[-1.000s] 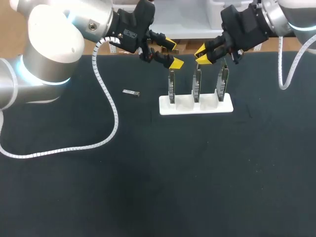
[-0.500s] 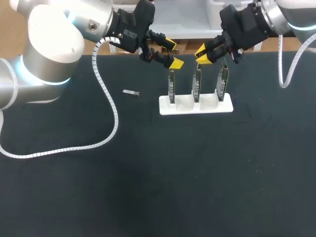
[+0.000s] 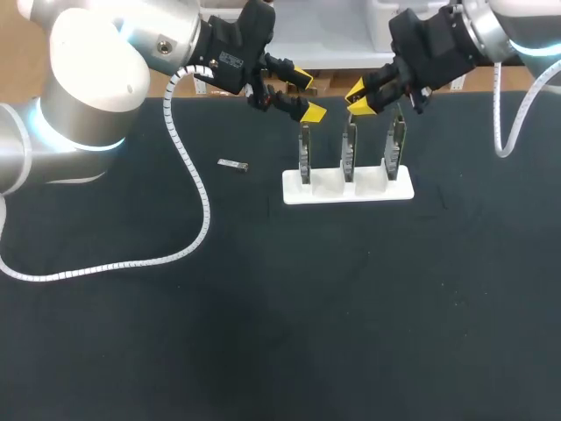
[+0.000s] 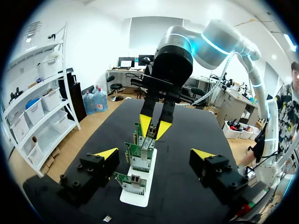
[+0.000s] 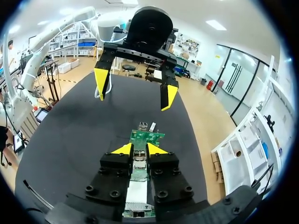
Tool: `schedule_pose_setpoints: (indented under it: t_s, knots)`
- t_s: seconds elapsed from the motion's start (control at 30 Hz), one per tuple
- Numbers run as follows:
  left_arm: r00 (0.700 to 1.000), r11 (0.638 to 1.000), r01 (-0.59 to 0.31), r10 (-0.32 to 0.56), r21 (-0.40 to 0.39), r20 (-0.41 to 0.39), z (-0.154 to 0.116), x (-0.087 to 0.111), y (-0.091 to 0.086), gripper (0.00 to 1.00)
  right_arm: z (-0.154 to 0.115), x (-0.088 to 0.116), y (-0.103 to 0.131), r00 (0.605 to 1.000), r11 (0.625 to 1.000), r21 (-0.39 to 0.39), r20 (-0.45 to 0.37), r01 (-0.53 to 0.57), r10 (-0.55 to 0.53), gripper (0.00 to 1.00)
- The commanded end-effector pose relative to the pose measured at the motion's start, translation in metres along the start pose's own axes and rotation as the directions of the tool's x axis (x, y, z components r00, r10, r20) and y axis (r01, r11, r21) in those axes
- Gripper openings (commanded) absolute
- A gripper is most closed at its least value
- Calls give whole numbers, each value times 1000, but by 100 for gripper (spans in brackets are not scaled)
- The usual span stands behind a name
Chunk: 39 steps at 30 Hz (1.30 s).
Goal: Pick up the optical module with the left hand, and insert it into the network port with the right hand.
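On the black table [image 3: 263,316] a white stand [image 3: 330,185] carries three upright boards [image 3: 350,151], each with ports [image 4: 134,179]. The module [image 3: 233,164] lies flat on the table near the stand, on its left side, and nothing touches it. Farther back, the left gripper [image 3: 308,95] hangs above the leftmost board, its jaws wide apart and empty. The right gripper [image 3: 358,97] hangs above the middle board; whether it holds anything I cannot tell. I judge the pick-up is not yet begun. Next, the left gripper must go over the module, descend low and close across its narrow body.
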<state>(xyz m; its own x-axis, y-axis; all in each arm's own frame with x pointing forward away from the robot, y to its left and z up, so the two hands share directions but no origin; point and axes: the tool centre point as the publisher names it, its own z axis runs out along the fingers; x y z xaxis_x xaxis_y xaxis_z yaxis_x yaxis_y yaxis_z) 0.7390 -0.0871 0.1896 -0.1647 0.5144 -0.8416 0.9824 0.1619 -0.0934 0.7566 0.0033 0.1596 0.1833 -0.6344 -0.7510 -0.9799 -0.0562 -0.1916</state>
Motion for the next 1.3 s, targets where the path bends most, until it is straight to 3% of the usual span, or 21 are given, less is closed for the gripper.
schedule_pose_setpoints:
  t_s: [0.03, 0.63, 1.3]
  knots:
    - [1000, 1000, 3, -3, -3, -6, 0, -1, -1, 100, 7, 6, 0, 1000, 1000, -2, -3, 0, 0, 0]
    - [1000, 1000, 3, -3, -3, -6, 0, -1, -1, 100, 8, 11, 1, 999, 1000, -10, -31, 7, -7, 0]
    - [1000, 1000, 3, -3, -3, -6, 0, -1, -1, 100, 2, 0, -1, 998, 998, -6, -37, 55, -55, 0]
